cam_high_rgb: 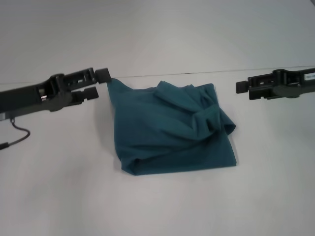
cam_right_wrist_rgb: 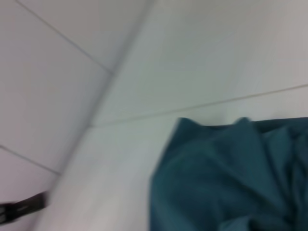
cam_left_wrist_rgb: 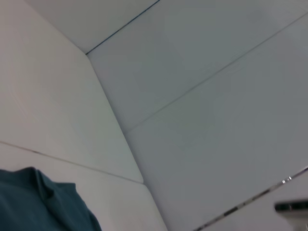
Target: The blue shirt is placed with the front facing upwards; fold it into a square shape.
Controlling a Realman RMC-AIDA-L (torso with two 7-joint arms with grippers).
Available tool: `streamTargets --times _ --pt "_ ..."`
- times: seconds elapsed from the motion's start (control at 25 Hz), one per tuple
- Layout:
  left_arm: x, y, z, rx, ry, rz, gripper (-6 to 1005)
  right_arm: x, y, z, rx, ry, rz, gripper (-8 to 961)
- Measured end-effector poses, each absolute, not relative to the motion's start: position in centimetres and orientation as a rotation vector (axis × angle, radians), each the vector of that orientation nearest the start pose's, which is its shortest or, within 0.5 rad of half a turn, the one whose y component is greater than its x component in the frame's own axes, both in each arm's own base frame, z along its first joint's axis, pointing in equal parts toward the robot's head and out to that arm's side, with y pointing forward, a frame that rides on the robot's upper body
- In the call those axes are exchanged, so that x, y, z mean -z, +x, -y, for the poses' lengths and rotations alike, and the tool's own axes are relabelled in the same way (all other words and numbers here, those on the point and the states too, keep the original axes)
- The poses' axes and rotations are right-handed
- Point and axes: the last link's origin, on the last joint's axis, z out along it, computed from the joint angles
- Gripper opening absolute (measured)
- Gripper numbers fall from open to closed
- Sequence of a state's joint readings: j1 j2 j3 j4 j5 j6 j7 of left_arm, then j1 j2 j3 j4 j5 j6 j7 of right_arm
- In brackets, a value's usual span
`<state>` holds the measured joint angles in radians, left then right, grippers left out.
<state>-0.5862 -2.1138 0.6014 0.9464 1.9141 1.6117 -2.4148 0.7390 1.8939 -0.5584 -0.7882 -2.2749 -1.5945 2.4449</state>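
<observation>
The blue shirt (cam_high_rgb: 172,132) lies in the centre of the head view on the white table (cam_high_rgb: 157,201), folded into a rough, rumpled block. Its lower edge is a smooth doubled fold, while its upper right part is bunched into loose ridges. The left gripper (cam_high_rgb: 104,82) reaches in from the left side of the frame and sits at the shirt's upper left corner. Its fingers are wide open, and the upper one appears to touch a thin point of cloth pulled up from that corner, though the contact is too small to be sure of. The right gripper (cam_high_rgb: 239,86) hangs at the right of the frame, level with the shirt's top edge and apart from the cloth, holding nothing; how wide it stands cannot be told.
</observation>
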Motion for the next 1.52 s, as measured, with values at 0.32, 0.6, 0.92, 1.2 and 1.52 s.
streamTargets --times 0.32,0.6,0.92,1.2,1.52 --pt "-5.2 -21.8 -34.5 0.948 -2.443 1.638 948 -7.0 19.9 -43.8 -0.181 -2.32 -1.52 714" --pt "-5.3 -24.0 -33.7 0.918 -2.356 1.671 949 -6.0 18.2 -44.9 -0.171 -2.286 -1.5 713" --pt "-5.1 -25.5 -32.9 0.837 -2.347 1.67 948 -5.6 18.1 -45.0 -0.165 -2.287 -1.501 711" --pt "-4.7 -25.9 -32.4 0.772 -2.399 1.622 948 -5.2 18.5 -45.3 -0.134 -2.257 -1.485 710" --pt "-5.3 -26.4 -32.4 0.752 -2.365 1.632 949 -3.2 17.1 -45.8 -0.033 -2.248 -1.45 710"
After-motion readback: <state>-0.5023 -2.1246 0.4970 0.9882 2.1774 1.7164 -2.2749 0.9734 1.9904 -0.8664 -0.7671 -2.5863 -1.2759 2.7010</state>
